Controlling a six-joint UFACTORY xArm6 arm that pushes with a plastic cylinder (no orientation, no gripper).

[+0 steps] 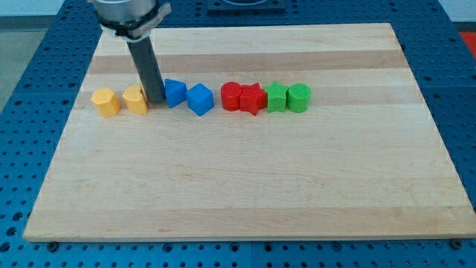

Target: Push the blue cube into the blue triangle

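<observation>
A blue cube (200, 99), turned corner-on, sits in a row of blocks across the upper part of the wooden board (245, 186). Just to its left, with no visible gap, is a blue triangle-like block (175, 93). My tip (155, 100) rests on the board between that blue triangle and a yellow block (136, 99). It stands right against the triangle's left side and hides that edge. The tip is left of the blue cube, with the triangle between them.
A second yellow block (105, 102) lies at the row's left end. Right of the cube are a red rounded block (231, 97) touching a red star (253, 98), then a green block (277, 97) and a green cylinder (299, 97).
</observation>
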